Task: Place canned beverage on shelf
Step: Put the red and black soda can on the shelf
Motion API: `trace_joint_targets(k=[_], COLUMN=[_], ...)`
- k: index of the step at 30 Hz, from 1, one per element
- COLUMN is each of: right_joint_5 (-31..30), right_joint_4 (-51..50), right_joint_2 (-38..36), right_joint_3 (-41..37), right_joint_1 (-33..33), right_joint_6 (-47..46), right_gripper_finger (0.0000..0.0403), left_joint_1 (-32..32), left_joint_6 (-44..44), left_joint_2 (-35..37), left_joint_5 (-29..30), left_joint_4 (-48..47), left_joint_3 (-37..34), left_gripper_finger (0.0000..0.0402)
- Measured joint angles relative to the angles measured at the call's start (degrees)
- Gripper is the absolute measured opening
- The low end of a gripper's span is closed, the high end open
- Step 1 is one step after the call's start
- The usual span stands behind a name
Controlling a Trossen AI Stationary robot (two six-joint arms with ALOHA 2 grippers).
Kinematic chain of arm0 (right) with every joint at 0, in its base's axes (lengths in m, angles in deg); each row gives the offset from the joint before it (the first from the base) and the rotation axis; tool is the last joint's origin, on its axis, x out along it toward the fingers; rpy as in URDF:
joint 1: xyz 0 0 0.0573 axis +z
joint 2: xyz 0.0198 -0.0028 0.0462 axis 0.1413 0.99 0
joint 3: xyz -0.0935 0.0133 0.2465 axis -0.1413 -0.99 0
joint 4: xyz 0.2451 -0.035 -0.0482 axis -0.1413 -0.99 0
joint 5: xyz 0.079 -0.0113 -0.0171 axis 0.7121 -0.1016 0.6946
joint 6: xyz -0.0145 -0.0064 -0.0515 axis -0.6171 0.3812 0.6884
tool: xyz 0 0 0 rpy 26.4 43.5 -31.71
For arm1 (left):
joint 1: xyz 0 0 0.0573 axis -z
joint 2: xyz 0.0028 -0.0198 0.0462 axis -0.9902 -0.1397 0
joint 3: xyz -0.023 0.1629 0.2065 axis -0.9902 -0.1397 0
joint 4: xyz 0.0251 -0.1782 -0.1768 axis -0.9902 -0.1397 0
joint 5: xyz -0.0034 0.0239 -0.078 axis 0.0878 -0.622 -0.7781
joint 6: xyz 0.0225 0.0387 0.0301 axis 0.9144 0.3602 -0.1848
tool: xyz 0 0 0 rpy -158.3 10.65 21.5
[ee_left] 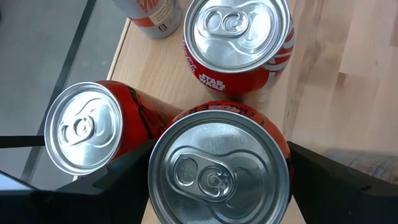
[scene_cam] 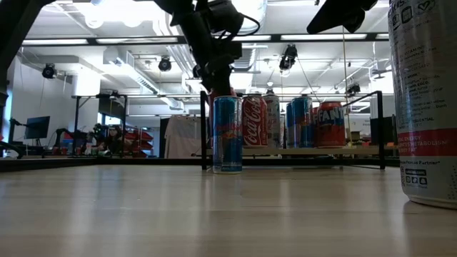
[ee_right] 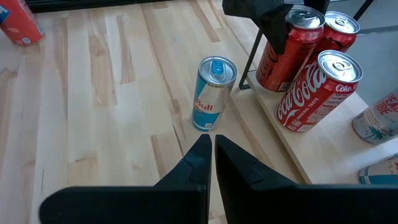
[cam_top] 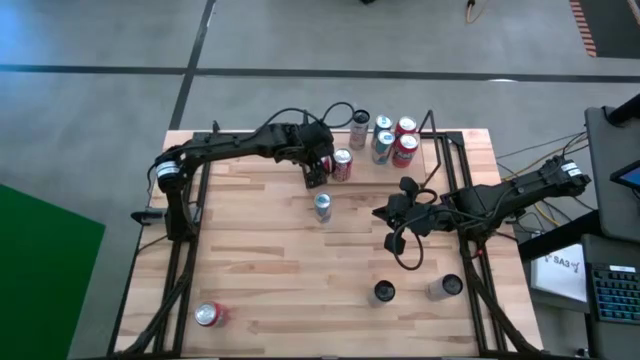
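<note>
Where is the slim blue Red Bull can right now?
In the high view, the Red Bull can stands upright on the tabletop, just in front of the shelf, below the left gripper.

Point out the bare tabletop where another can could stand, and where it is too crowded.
Free: the planks between the lone red can and the blue can. Crowded: the shelf, where the left gripper straddles a red can among other cans.

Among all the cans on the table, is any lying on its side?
No. The red can near the table's front-left corner stands upright, alone there, like every other can, such as the blue can mid-table.
</note>
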Motion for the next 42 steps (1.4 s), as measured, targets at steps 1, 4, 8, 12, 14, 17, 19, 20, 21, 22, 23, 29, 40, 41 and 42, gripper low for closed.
trace_joint_targets(k=[1, 4, 8, 12, 14, 17, 19, 20, 21, 22, 23, 29, 40, 41, 42], right_joint_5=[0.00, 0.00, 0.00, 0.00, 0.00, 0.00, 0.00, 0.00, 0.00, 0.00, 0.00, 0.00, 0.00, 0.00, 0.00], right_joint_4=[0.00, 0.00, 0.00, 0.00, 0.00, 0.00, 0.00, -0.01, 0.00, 0.00, 0.00, -0.01, 0.00, 0.00, 0.00], right_joint_2=[0.00, 0.00, 0.00, 0.00, 0.00, 0.00, 0.00, 0.00, 0.00, 0.00, 0.00, 0.00, 0.00, 0.00, 0.00], right_joint_3=[0.00, 0.00, 0.00, 0.00, 0.00, 0.00, 0.01, 0.00, 0.00, 0.00, 0.00, 0.00, 0.00, 0.00, 0.00], right_joint_1=[0.00, 0.00, 0.00, 0.00, 0.00, 0.00, 0.00, 0.00, 0.00, 0.00, 0.00, 0.00, 0.00, 0.00, 0.00], right_joint_6=[0.00, 0.00, 0.00, 0.00, 0.00, 0.00, 0.00, 0.00, 0.00, 0.00, 0.00, 0.00, 0.00, 0.00, 0.00], right_gripper_finger=[0.0012, 0.0012, 0.0012, 0.0012, 0.0012, 0.0012, 0.0012, 0.0012, 0.0012, 0.0012, 0.0012, 0.0012, 0.0012, 0.0012, 0.0012], left_joint_1=[0.00, 0.00, -0.04, -0.07, -0.07, -0.11, -0.11, -0.11, -0.11, -0.14, -0.15, -0.26, -0.52, -0.52, -0.52], left_joint_6=[0.00, -0.01, -0.18, -0.41, -0.44, -0.44, -0.44, -0.44, -0.44, -0.42, -0.44, -0.66, -1.34, -1.40, -1.46], left_joint_2=[0.01, 0.00, 0.00, 0.00, 0.00, 0.00, 0.00, 0.00, 0.00, 0.00, 0.00, 0.00, 0.00, 0.00, 0.00], left_joint_5=[0.00, 0.00, 0.00, 0.00, 0.00, 0.00, 0.00, 0.00, 0.00, 0.00, 0.00, 0.00, 0.00, 0.00, 0.02], left_joint_4=[0.14, 0.05, 0.25, 0.56, 1.18, 1.50, 2.16, 2.41, 2.45, 2.46, 2.54, 3.08, 3.57, 3.58, 3.72], left_joint_3=[-0.12, -0.34, -0.50, -0.61, -1.00, -1.61, -2.14, -2.39, -2.60, -2.78, -2.88, -3.08, -3.82, -3.82, -3.82], left_gripper_finger=[0.0304, 0.0304, 0.0304, 0.0304, 0.0304, 0.0304, 0.0304, 0.0304, 0.0304, 0.0304, 0.0304, 0.0304, 0.0304, 0.0304, 0.0304])
